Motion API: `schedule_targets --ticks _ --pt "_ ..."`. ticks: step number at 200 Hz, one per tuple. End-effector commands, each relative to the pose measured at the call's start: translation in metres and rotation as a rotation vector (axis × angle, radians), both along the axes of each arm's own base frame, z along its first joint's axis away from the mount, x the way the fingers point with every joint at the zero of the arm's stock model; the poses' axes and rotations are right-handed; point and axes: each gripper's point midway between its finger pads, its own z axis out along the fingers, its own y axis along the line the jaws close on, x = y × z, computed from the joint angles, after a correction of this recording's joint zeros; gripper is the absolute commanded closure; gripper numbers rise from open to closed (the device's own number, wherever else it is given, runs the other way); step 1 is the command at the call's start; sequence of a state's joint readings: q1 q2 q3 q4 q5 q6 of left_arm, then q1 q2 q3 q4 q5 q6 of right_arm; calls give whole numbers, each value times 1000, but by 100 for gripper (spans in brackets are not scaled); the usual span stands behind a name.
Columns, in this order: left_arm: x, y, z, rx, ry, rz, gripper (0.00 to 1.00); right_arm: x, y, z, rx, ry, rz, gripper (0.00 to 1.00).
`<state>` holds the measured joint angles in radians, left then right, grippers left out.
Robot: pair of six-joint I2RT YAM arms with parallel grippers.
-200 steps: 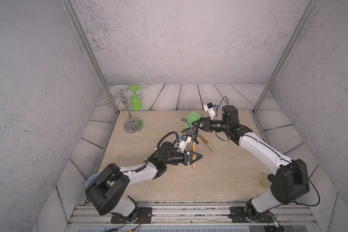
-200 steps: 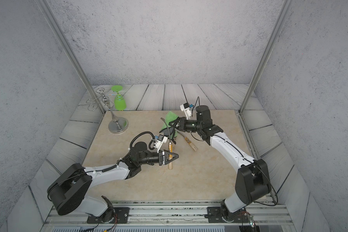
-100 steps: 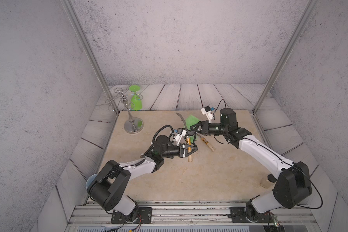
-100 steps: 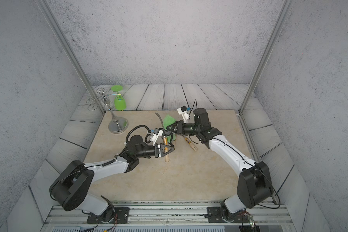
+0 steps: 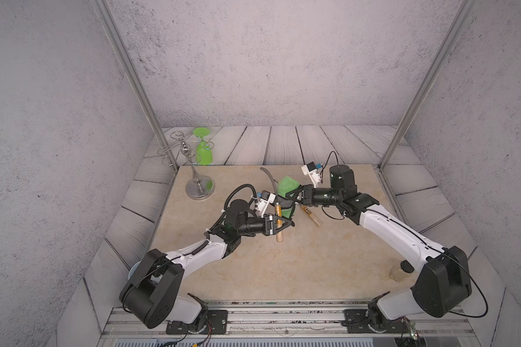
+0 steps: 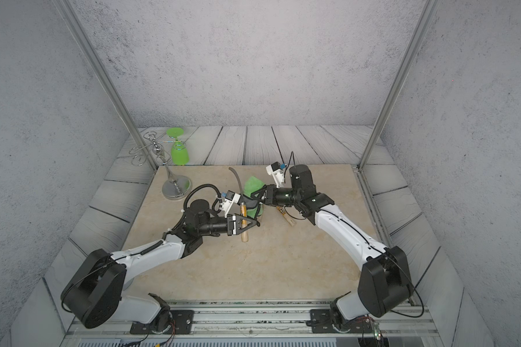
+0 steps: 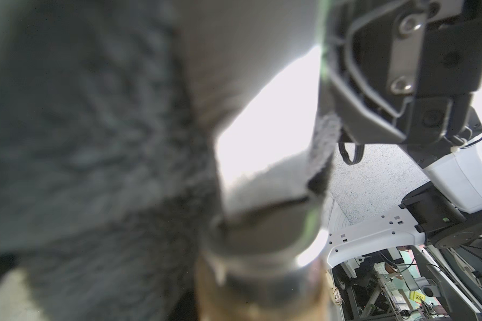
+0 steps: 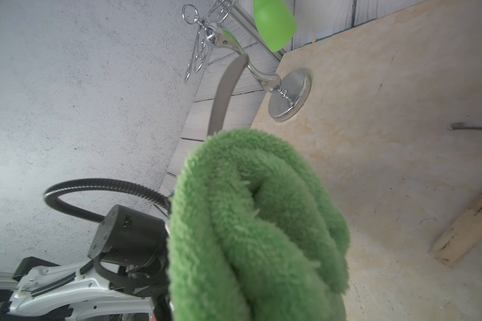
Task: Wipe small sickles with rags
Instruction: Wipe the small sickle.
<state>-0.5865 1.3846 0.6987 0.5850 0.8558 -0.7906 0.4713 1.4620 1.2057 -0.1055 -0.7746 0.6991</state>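
In both top views my left gripper (image 5: 285, 224) (image 6: 250, 224) is shut on the pale wooden handle of one of the small sickles (image 5: 278, 222) (image 6: 243, 223), held above the table. Its grey blade (image 5: 269, 183) (image 6: 237, 183) curves up and back. My right gripper (image 5: 288, 196) (image 6: 254, 196) is shut on the green fuzzy rag (image 5: 288, 186) (image 6: 252, 186). The rag presses against the blade's lower part, just above the handle. The right wrist view is filled by the rag (image 8: 262, 222), with the blade (image 8: 226, 94) rising behind it. A second sickle (image 5: 311, 215) (image 6: 288, 218) lies on the table under my right wrist.
A chrome glass stand (image 5: 199, 187) holds an upside-down green glass (image 5: 203, 150) at the back left. A small clear jar with a black lid sits at the front right by my right arm's base. Another blade tip (image 8: 473, 127) lies flat on the tabletop.
My left gripper has drawn the sickle back and a little left, so its blade now shows behind the rag. My right gripper has slid the rag down the blade toward the handle.
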Motion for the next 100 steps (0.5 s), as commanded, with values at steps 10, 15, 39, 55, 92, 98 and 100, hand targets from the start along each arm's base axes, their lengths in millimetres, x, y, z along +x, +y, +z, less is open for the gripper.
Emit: schedule_targets --ticks 10,15,39,55,92,98,100 --pt "20 18 7 40 -45 104 100 0 -25 -15 -59 17 -64 84" --pt "20 20 6 46 -44 108 100 2 -29 -18 -69 18 -77 84" --pt "26 29 -3 81 -30 135 100 3 -44 -31 -128 30 -110 84" --pt "33 37 -13 113 -15 165 100 2 -56 -41 -163 45 -128 84" --pt "48 50 -32 188 14 233 100 9 -91 -69 -210 105 -209 84" --pt "50 52 -36 210 21 243 100 11 -98 -73 -213 115 -227 83" --pt "51 52 -38 218 24 247 100 12 -99 -75 -214 119 -230 84"
